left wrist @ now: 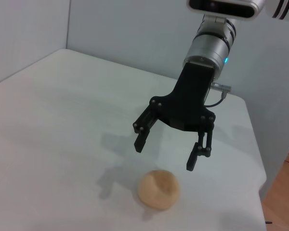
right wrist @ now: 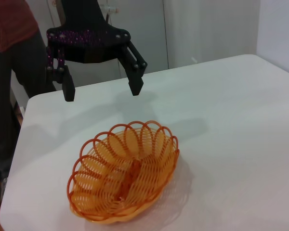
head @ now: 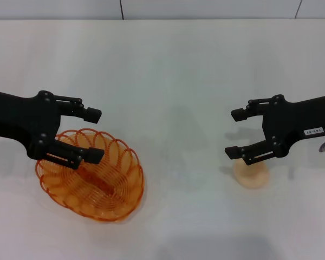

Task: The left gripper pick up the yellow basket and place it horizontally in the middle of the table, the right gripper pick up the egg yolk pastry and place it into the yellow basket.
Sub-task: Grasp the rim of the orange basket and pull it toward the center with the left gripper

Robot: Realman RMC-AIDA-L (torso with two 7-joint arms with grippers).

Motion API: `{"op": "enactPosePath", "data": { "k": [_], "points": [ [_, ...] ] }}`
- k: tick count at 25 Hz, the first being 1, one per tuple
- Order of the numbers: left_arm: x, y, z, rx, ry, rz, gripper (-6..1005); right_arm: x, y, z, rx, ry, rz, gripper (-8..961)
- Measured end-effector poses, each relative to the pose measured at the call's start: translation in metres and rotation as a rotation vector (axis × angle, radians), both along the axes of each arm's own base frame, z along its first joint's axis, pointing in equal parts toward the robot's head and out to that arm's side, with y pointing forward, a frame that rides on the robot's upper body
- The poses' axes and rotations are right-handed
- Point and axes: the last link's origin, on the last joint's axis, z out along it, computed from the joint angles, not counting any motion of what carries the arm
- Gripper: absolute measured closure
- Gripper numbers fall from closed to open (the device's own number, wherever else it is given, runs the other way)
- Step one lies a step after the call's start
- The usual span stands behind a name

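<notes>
Head view. Large plain white counter [head: 168, 70]. Oval orange-yellow wire basket with looped scalloped rim [head: 105, 187] lies at about 7 o'clock on the counter, skewed on a diagonal. Left pincer [head: 95, 134], a black two-fingered claw on a black arm, hangs over the basket's 11 o'clock rim, fingers spread wide, holding nothing. Small round pale cream-beige domed pastry [head: 252, 173] sits at about 4 o'clock. Right pincer [head: 234, 133], a black claw whose arm bears a small white label, hangs at the pastry's 11 o'clock edge, fingers spread wide, empty.

Left wrist view. Right pincer [left wrist: 166, 154] hovers wide open above the counter [left wrist: 62, 110]; the pastry [left wrist: 158, 189] lies just below and between its fingertips, untouched.

Right wrist view. Left pincer [right wrist: 102, 90] hangs open and empty above the far rim of the basket [right wrist: 125, 168], clear of it. The basket rests on the counter [right wrist: 231, 120].
</notes>
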Motion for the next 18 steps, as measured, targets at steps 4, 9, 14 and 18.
{"op": "enactPosePath", "data": {
  "k": [4,9,14,18],
  "points": [
    [0.0000,0.0001,0.0000,0.000,0.000,0.001,123,0.0006,-0.0003,0.0001,0.000,0.000,-0.002,84],
    [0.0000,0.0002,0.0000,0.001,0.000,0.002,124,0.0005,-0.0002,0.0001,0.000,0.000,-0.003,85],
    [0.0000,0.0003,0.0000,0.002,0.000,0.001,124,0.0005,-0.0002,0.0001,0.000,0.000,-0.003,85],
    [0.0000,0.0003,0.0000,0.002,0.000,0.001,125,0.0005,-0.0002,0.0001,0.000,0.000,-0.003,85]
  ]
}}
